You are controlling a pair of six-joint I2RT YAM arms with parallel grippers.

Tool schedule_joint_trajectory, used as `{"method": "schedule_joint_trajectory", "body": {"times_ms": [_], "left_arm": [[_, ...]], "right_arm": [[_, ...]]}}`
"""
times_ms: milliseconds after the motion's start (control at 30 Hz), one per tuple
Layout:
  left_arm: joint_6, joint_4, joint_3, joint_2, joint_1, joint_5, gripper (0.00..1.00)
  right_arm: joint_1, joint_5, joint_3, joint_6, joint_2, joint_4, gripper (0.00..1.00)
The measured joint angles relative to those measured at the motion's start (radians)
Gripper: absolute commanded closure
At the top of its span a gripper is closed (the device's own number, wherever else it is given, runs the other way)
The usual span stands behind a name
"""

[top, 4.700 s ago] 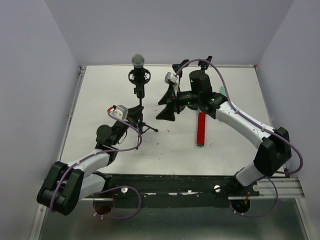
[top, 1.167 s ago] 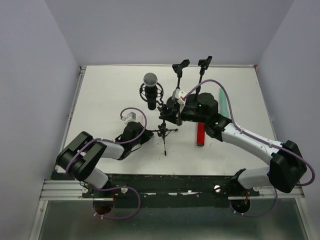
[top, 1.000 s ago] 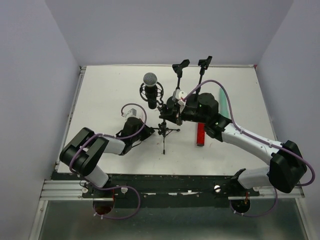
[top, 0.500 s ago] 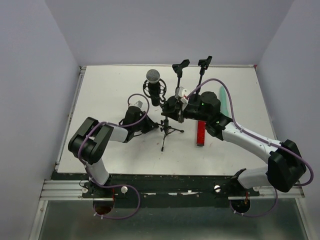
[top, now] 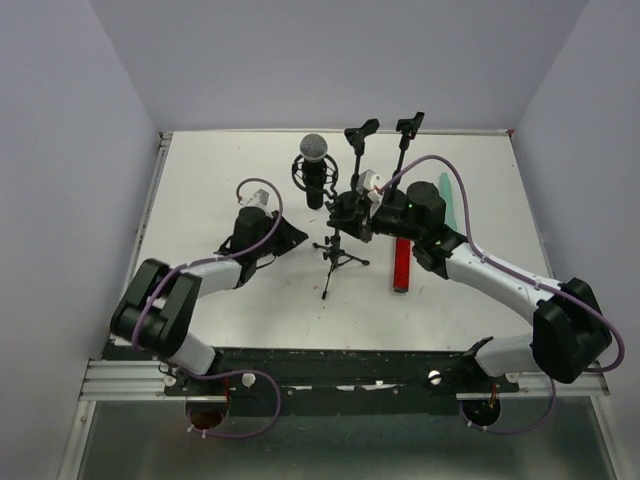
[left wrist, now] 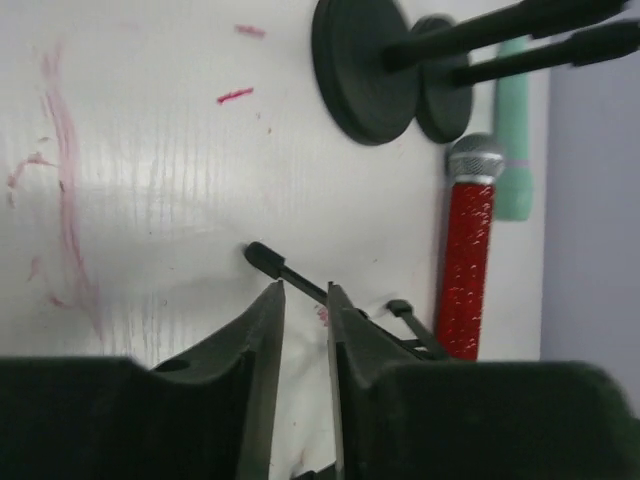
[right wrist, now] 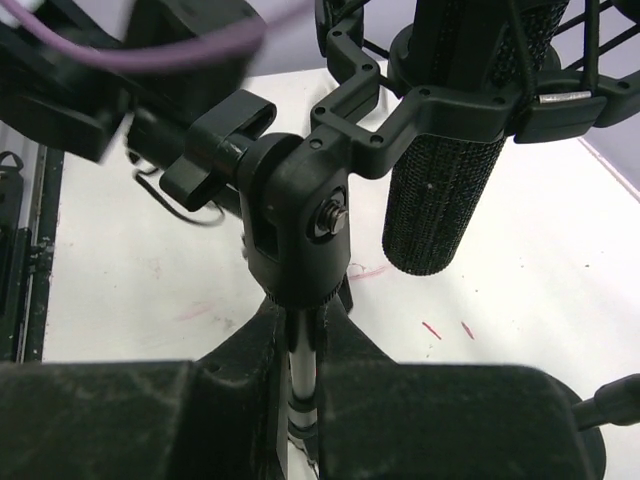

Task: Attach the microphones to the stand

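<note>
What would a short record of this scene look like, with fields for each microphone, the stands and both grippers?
black microphone: upright in the shock mount of the tripod stand
red microphone: lying on the table, unattached
mint-green microphone: lying on the table, beside the red one
round-base stands: two, clips empty
right gripper: shut on the tripod stand
left gripper: slightly open, holding nothing, near a tripod leg

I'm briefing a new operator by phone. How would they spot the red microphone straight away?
On the white table, look right of the tripod stand near the middle. The red microphone lies flat there, partly hidden by the right arm. It is the only red one: the mint-green microphone lies beyond it, and the black microphone sits up in the stand's cradle.
</note>
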Motion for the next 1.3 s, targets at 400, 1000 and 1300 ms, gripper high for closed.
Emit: {"method": "schedule_joint_trajectory", "body": {"times_ms": [400,1000,1300], "left_arm": [[0.137,0.018,-0.22,-0.56,0.01,-0.098,0.48],[0.487,0.137,-0.271,-0.764,-0.212,-0.012,0.29],[0.743,0.297,-0.205,-0.605,-0.263,0.018,0.28]], "right_arm": [[-0.006,-0.016,-0.058,-0.008,0.031,-0.086,0.32],[-0.191,-0.16,-0.06,-0.164,-0.122,-0.33,0.0],[-0.343,-0.341,-0.044,-0.308,-0.184,-0.483,0.0]]}}
